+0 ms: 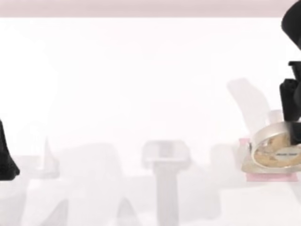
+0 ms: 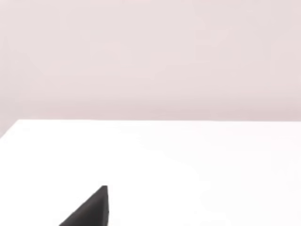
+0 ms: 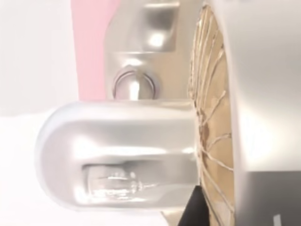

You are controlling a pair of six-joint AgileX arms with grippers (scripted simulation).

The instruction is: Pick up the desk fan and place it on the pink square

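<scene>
while the desk fan (image 1: 273, 153) sits on the pink square (image 1: 273, 177), right pincer (image 1: 295, 134) seemingly grips its cage.

The desk fan (image 1: 273, 153) stands on the pink square (image 1: 273, 177) at the table's (image 1: 141, 84) right edge.
</scene>
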